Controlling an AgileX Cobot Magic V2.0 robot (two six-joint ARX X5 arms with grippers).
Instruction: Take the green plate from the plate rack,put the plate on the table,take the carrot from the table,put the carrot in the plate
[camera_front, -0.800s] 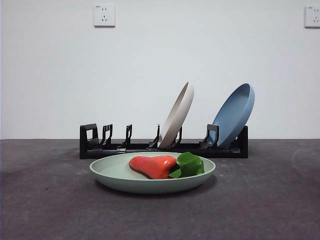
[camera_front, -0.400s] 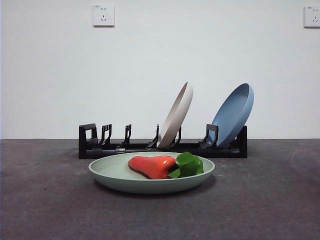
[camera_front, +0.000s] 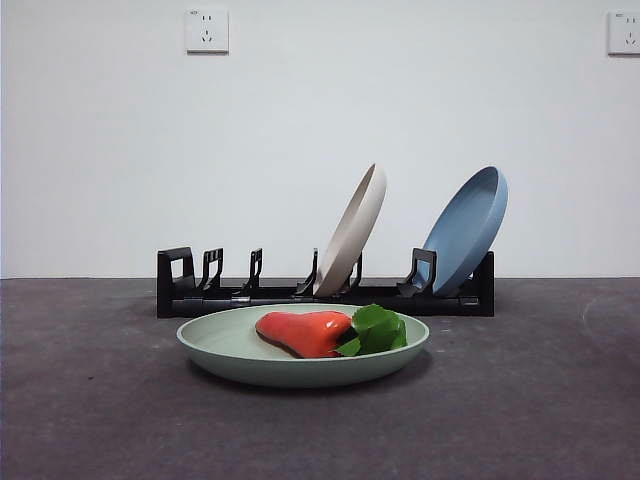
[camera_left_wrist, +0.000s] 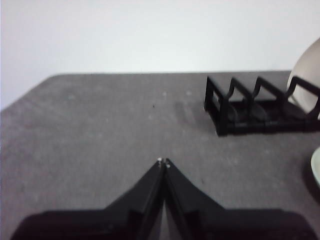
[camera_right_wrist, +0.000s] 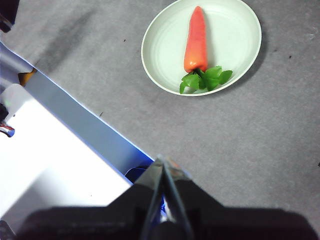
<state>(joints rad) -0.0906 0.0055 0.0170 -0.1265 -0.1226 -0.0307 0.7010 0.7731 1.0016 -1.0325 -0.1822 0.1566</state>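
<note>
Nothing has moved over the last second: carrot (camera_front: 306, 332) lies in plate (camera_front: 230, 350), six o'clock of rack (camera_front: 200, 290). Both grippers (camera_left_wrist: 163, 162) (camera_right_wrist: 161, 162) pressed together, withdrawn; task looks finished.

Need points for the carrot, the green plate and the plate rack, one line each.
carrot (camera_right_wrist: 196, 41), right wrist view, middle of the orange body.
green plate (camera_front: 225, 340), front view, bare inner surface beside the carrot.
plate rack (camera_front: 180, 283), front view, black end frame, far from the standing plates.
</note>
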